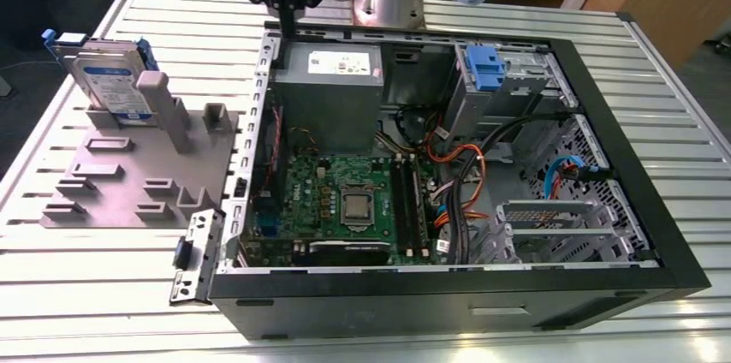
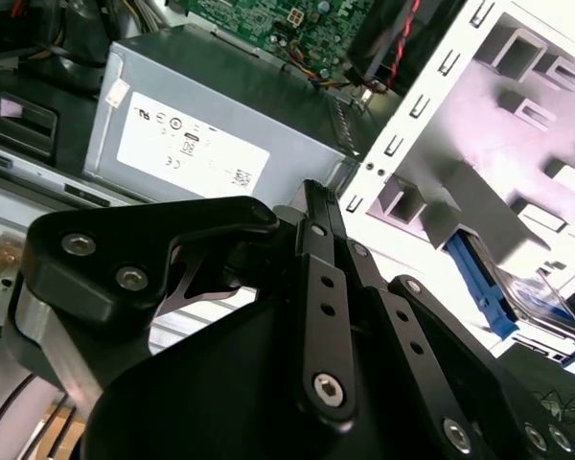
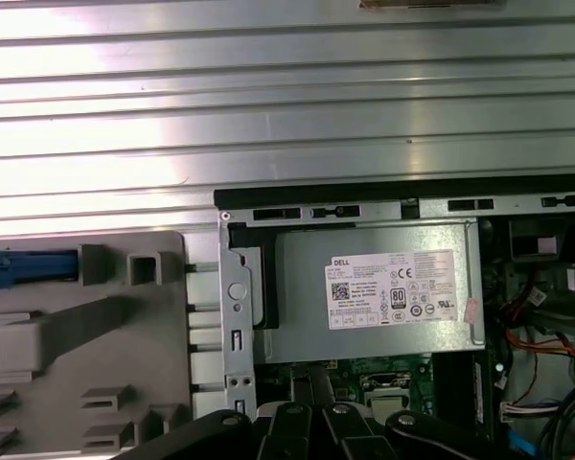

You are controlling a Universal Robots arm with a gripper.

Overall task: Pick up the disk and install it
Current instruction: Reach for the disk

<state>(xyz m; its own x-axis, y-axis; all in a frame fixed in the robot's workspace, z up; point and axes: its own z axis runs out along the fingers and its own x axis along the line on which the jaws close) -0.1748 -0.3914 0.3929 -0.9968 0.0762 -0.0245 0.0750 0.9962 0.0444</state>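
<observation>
The disk (image 1: 109,80), a silver drive with a white-and-blue label in a blue frame, stands upright in a slot at the far end of the grey fixture (image 1: 126,187), on the exterior view's left. Its blue edge shows in both wrist views (image 2: 481,280) (image 3: 29,268). My gripper (image 1: 286,29) hangs above the far left corner of the open computer case (image 1: 639,209), to the right of the disk and apart from it. Its black fingers (image 2: 311,206) lie together with nothing between them, and their tips (image 3: 311,383) point down near the power supply.
The grey power supply box (image 1: 331,93) with a white sticker sits in the case's far left corner, directly under the gripper. A drive bay with a blue latch (image 1: 485,68) is at the far right. Motherboard (image 1: 342,200) and cables (image 1: 457,166) fill the case floor. A ribbed metal table (image 1: 68,294) lies around.
</observation>
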